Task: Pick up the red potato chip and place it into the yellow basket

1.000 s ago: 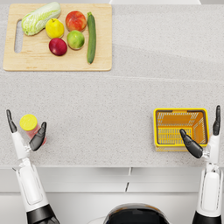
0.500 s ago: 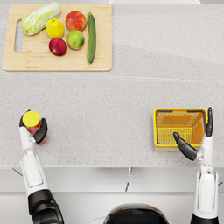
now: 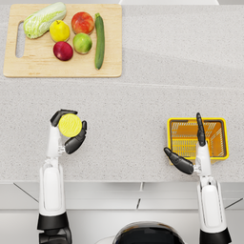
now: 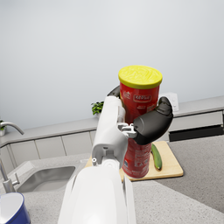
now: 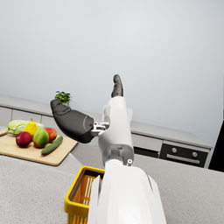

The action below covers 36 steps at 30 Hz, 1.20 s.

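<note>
Where fingers wrap it, chip can (image 3: 70,125) upright in left hand (image 3: 71,137)

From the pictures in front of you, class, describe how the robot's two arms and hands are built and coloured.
Both arms are smooth, glossy white shells, rounded and widening toward the body, each with a dark collar near the picture's bottom in the head view. The left hand and the right hand are dark charcoal with thick rounded fingers. Small metal fittings show at the wrists. No cables or markings show.
</note>
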Available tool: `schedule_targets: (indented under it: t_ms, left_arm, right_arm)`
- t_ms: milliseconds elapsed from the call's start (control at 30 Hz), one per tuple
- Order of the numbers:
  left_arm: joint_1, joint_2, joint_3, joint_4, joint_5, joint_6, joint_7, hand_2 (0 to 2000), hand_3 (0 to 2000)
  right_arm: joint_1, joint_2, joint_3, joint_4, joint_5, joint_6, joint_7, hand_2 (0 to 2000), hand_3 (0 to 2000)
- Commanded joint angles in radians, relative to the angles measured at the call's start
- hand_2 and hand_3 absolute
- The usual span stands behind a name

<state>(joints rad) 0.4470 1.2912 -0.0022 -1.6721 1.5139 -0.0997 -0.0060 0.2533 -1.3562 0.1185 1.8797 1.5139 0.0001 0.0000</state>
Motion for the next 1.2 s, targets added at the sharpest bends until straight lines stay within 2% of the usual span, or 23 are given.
schedule_targets:
  t_ms: [33,267,400,600,700,767,800,833,867,967,1000,1033,1067,1200]
  left_arm:
    - [0.074,0.028,0.12,-0.114,0.0,-0.004,-0.001,2000,2000]
    - [0.136,0.125,0.306,-0.153,0.0,-0.022,-0.005,2000,2000]
    - [0.143,0.159,0.386,-0.171,0.0,-0.028,-0.004,2000,2000]
    - [0.121,0.161,0.501,-0.185,0.002,-0.035,-0.003,2000,2000]
    - [0.115,0.147,0.512,-0.178,0.006,-0.033,0.004,2000,2000]
    - [0.116,0.138,0.524,-0.17,0.008,-0.028,0.004,2000,2000]
    - [0.119,0.135,0.522,-0.173,0.008,-0.027,0.005,2000,2000]
    - [0.122,0.129,0.527,-0.173,0.009,-0.021,0.003,2000,2000]
    - [0.125,0.126,0.52,-0.177,0.008,-0.009,-0.002,2000,2000]
    - [0.125,0.115,0.506,-0.181,0.005,-0.006,-0.01,2000,2000]
    - [0.122,0.11,0.502,-0.178,0.004,-0.009,-0.011,2000,2000]
    - [0.123,0.108,0.498,-0.17,0.004,-0.01,-0.011,639,1673]
    - [0.113,0.1,0.478,-0.178,0.002,0.021,-0.008,0,1347]
    - [0.092,0.094,0.421,-0.226,0.001,0.08,0.002,0,40]
  right_arm:
    - [0.067,-0.039,0.098,-0.027,0.0,0.0,0.0,0,0]
    - [0.142,-0.113,0.268,-0.137,0.0,0.0,0.0,0,0]
    - [0.198,-0.164,0.312,-0.202,0.0,0.0,0.0,0,0]
    - [0.229,-0.195,0.306,-0.21,0.001,-0.005,0.0,0,0]
    - [0.237,-0.195,0.31,-0.202,0.003,0.054,-0.006,0,0]
    - [0.236,-0.19,0.32,-0.181,0.005,0.072,-0.01,0,0]
    - [0.237,-0.187,0.31,-0.174,0.006,0.075,-0.012,1361,327]
    - [0.236,-0.182,0.314,-0.175,0.006,0.178,-0.01,2000,653]
    - [0.238,-0.178,0.317,-0.175,0.006,0.226,-0.007,2000,980]
    - [0.244,-0.172,0.327,-0.183,0.006,0.244,-0.008,2000,1960]
    - [0.245,-0.171,0.328,-0.183,0.004,0.23,-0.009,2000,2000]
    - [0.241,-0.168,0.326,-0.182,0.003,0.207,-0.01,2000,2000]
    - [0.242,-0.17,0.316,-0.183,0.003,0.189,-0.012,2000,2000]
    - [0.256,-0.188,0.271,-0.189,0.001,0.154,0.003,2000,2000]
